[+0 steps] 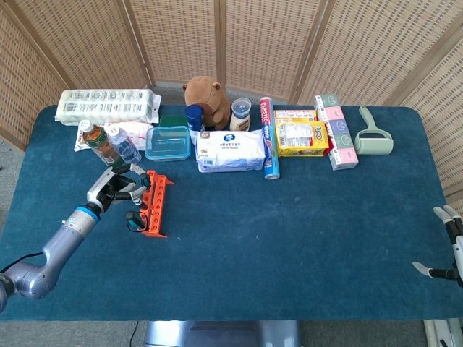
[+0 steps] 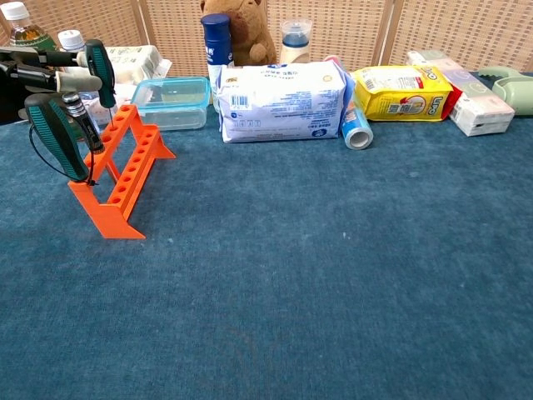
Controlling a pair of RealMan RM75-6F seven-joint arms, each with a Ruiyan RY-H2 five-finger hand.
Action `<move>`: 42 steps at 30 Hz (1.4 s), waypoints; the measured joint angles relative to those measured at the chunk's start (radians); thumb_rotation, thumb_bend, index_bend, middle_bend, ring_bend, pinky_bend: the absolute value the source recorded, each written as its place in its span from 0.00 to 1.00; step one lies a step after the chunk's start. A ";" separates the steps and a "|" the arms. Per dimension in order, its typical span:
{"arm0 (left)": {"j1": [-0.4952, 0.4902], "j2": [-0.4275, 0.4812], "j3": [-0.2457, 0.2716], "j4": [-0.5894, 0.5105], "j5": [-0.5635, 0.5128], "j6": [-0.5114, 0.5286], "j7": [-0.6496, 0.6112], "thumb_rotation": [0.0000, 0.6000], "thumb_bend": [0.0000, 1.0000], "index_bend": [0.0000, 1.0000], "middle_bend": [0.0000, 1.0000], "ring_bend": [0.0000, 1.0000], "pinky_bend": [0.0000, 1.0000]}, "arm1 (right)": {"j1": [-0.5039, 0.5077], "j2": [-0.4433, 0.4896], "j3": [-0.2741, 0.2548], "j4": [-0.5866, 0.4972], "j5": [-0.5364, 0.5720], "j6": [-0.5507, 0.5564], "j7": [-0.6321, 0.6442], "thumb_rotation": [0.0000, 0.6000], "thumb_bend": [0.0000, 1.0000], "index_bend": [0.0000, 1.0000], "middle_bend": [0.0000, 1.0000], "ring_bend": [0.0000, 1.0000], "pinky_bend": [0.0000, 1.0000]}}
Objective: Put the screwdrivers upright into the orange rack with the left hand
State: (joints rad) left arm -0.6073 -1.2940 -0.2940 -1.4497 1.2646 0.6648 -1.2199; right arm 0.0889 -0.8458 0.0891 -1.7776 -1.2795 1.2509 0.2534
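Note:
The orange rack (image 1: 156,210) (image 2: 125,179) stands on the blue cloth at the left. A large screwdriver (image 1: 133,217) (image 2: 54,137) with a green and black handle stands tilted at the rack's near end. My left hand (image 1: 113,190) (image 2: 40,70) is just left of the rack. Its fingertips pinch the handle of a small green screwdriver (image 2: 97,65), which stands nearly upright with its shaft reaching down to the rack's far end. My right hand (image 1: 448,254) hangs at the table's lower right edge with fingers spread, holding nothing.
Two bottles (image 1: 101,142) and a clear blue box (image 1: 168,142) stand just behind the rack. A wipes pack (image 1: 231,150), plush toy (image 1: 207,95), egg carton (image 1: 108,105), yellow pack (image 1: 301,137) and lint roller (image 1: 373,137) line the back.

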 measured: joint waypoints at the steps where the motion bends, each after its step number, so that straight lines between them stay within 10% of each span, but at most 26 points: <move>1: 0.000 0.000 -0.001 -0.001 0.000 0.001 0.000 1.00 0.38 0.58 1.00 0.96 0.99 | 0.000 0.000 0.000 0.000 0.000 0.000 0.000 1.00 0.00 0.07 0.00 0.00 0.02; 42: 0.003 0.001 -0.007 -0.006 0.006 0.021 0.024 1.00 0.38 0.58 1.00 0.96 0.99 | -0.002 0.001 0.002 0.003 -0.001 0.003 0.009 1.00 0.00 0.07 0.00 0.00 0.02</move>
State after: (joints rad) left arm -0.6039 -1.2929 -0.3012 -1.4558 1.2704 0.6854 -1.1957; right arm 0.0866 -0.8443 0.0912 -1.7746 -1.2810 1.2535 0.2629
